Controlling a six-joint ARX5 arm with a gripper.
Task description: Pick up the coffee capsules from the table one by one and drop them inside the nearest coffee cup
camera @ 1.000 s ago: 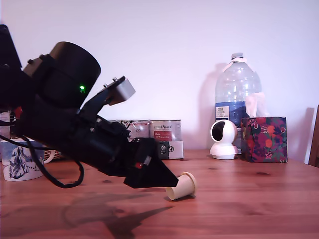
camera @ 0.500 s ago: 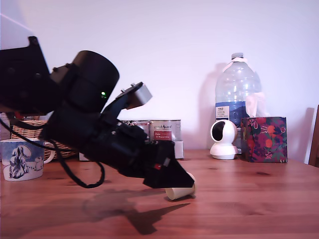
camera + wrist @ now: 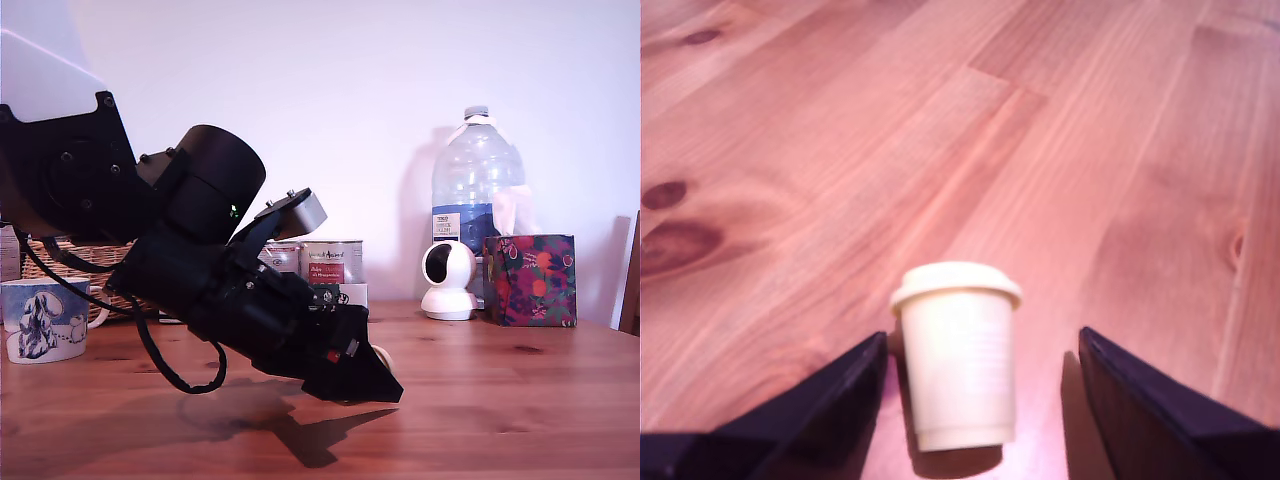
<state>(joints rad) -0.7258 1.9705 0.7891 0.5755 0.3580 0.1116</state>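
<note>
A cream-beige coffee capsule (image 3: 958, 365) lies on its side on the pine table (image 3: 1090, 150), between the two black fingers (image 3: 820, 405) of my open gripper (image 3: 980, 350). Neither finger touches it in the wrist view. In the exterior view my gripper (image 3: 375, 385) is tilted down onto the table (image 3: 500, 400) and covers the capsule, of which only a pale sliver (image 3: 383, 355) shows behind the fingertips. The white coffee cup (image 3: 40, 320) with the blue print stands at the exterior view's far left, well away from the gripper.
A wicker basket (image 3: 70, 255) sits behind the cup. At the back stand metal tins (image 3: 330, 265), a white camera (image 3: 448, 280), a water bottle (image 3: 477, 185) and a floral tissue box (image 3: 529, 280).
My arm has moved towards the exterior view's right and lowered, so the fingers now straddle the capsule and hide most of it. The capsule stays on the table.
</note>
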